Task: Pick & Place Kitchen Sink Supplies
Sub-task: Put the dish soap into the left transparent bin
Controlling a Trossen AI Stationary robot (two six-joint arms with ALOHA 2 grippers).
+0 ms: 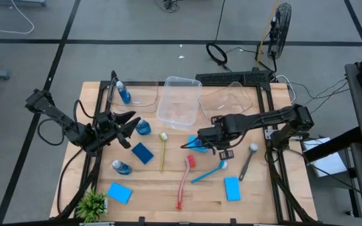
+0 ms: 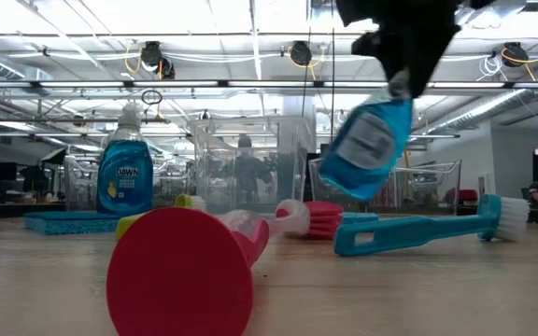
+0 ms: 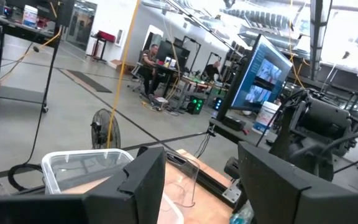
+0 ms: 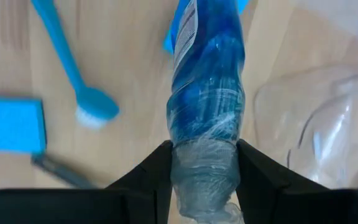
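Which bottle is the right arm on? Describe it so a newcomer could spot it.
Start at the clear tub at the table's middle. Just right of it and nearer the front edge, the right gripper holds a small bottle of blue liquid by its neck, clear of the table. Unlike the other bottles, it hangs tilted in the air, cap end uppermost.

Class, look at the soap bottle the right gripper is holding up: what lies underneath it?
The right gripper holds the soap bottle above the wooden table. Below it shows bare wood and a blue sponge corner; the rest of that sponge is covered by the bottle.
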